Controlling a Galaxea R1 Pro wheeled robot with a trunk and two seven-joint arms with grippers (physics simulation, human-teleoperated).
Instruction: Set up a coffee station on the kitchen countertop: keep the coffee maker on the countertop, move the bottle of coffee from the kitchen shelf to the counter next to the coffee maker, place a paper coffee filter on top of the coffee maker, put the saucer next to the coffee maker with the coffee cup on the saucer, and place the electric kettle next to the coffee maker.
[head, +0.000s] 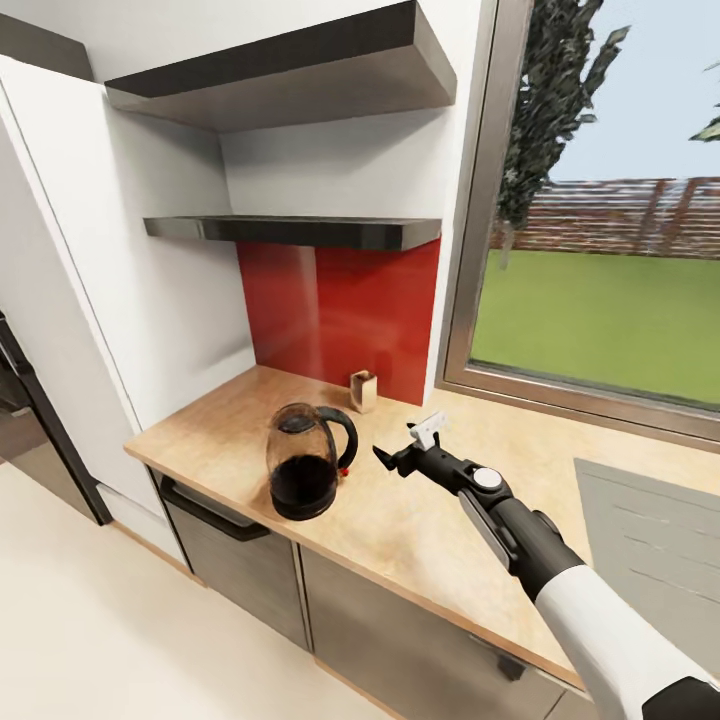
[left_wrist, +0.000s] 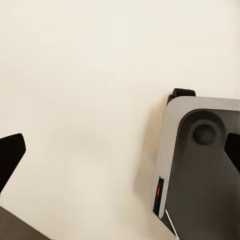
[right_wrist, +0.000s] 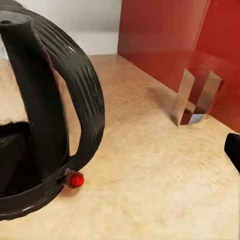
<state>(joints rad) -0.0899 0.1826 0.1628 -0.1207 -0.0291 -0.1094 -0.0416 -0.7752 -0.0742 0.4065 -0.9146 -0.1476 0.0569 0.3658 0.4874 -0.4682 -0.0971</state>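
Note:
The electric kettle (head: 303, 460), dark glass with a black loop handle (right_wrist: 75, 100) and a red switch (right_wrist: 76, 180), stands on the kitchen countertop (head: 420, 530) near its front edge. My right gripper (head: 405, 445) hovers just right of the kettle's handle, open and holding nothing. A small angular folded piece (head: 363, 390) (right_wrist: 195, 97), possibly the paper coffee filter, stands against the red backsplash. The kitchen shelf (head: 300, 230) hangs above, its top hidden from here. My left gripper (left_wrist: 120, 155) is open over the cream floor. The coffee maker, bottle of coffee, saucer and coffee cup are out of view.
A grey sink drainboard (head: 650, 540) is inset at the counter's right end below a large window (head: 600, 300). A white tall cabinet (head: 110, 300) borders the counter on the left. Dark cabinet fronts (head: 240, 560) run below. Part of my grey base (left_wrist: 200, 165) lies under the left gripper.

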